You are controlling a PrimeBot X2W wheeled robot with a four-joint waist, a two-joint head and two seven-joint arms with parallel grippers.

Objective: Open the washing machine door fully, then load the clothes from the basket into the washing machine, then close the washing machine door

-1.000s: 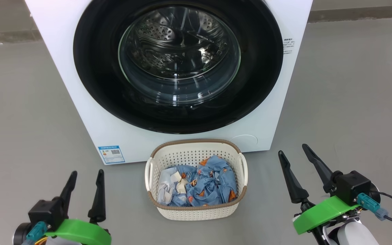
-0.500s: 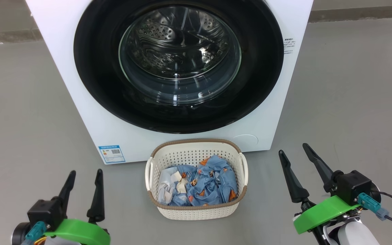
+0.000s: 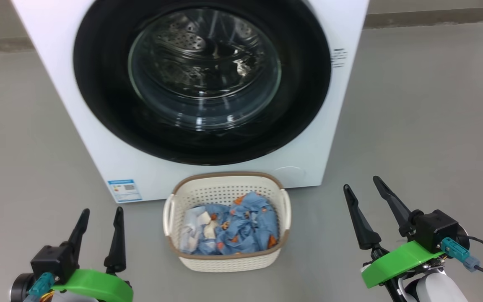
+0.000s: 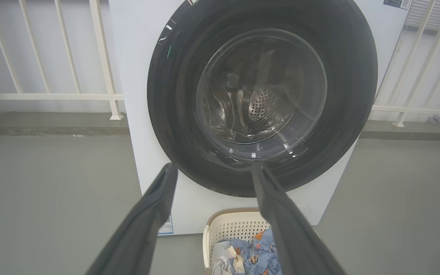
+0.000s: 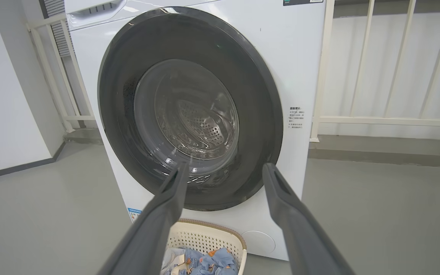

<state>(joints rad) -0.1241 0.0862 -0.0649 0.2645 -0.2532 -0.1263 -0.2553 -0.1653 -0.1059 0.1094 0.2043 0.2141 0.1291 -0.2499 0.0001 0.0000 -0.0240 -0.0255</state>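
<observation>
Round glossy black door point(image 3: 99, 84) on white washing machine point(image 3: 57, 63) shut. Cream perforated basket point(image 3: 224, 262) of blue printed clothes point(image 3: 241, 226) just below. Left gripper point(image 3: 101, 212), right gripper point(image 3: 360, 183) spread, empty. Likely risk: fingers slipping off glossy rim.

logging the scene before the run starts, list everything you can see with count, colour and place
washing machine: one, white, on the floor ahead
door: one, glossy black with clear glass window, on the machine's front, shut
basket: one, cream with brown rim, on the floor before the machine
clothes: one heap, light blue with orange print and white parts, in the basket
label sticker: one, blue, low on the machine's front
railing: white bars, behind the machine
floor: grey
left tool: one, dark fingers, open, empty, lower left
right tool: one, dark fingers, open, empty, lower right
</observation>
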